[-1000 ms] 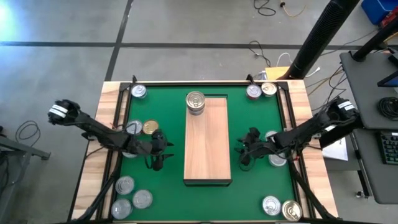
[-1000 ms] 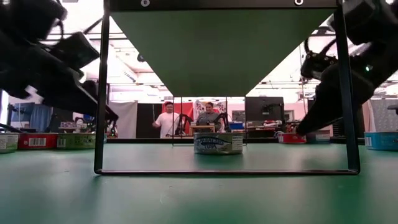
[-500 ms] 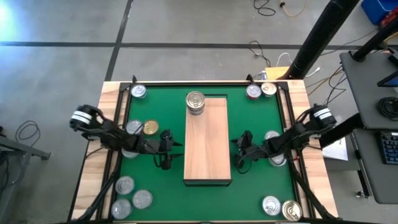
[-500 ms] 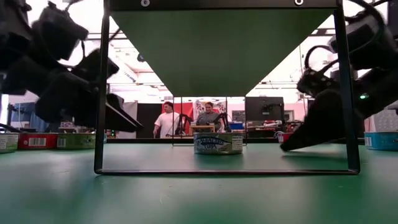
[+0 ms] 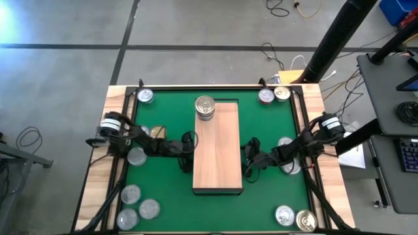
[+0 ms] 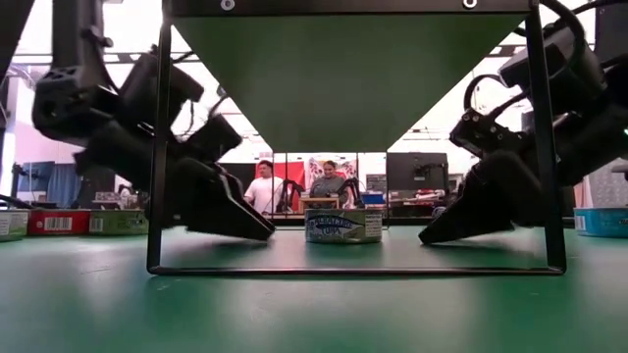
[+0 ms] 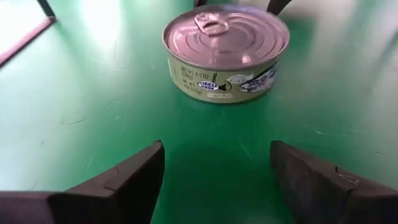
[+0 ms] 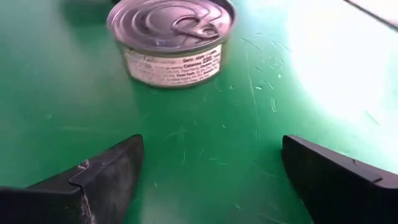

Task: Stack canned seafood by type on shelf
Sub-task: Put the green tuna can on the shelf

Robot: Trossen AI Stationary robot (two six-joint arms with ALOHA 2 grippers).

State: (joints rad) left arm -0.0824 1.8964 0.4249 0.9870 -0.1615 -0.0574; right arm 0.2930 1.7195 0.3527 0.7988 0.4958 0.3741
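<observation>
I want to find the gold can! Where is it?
One gold-topped can sits on the green mat's left side in the high view, beside a silver can, by the left arm.

Grey concrete floor (image 5: 196, 26) with loose cables (image 5: 281, 8), a dark desk (image 5: 388, 98) alongside.

Shelf (image 5: 218, 153) lying mid-table; stacked cans (image 5: 205, 108) sitting on its far end, one can (image 6: 343, 226) underneath. Left gripper (image 5: 187, 153) left of shelf, right gripper (image 5: 249, 160) right.
</observation>
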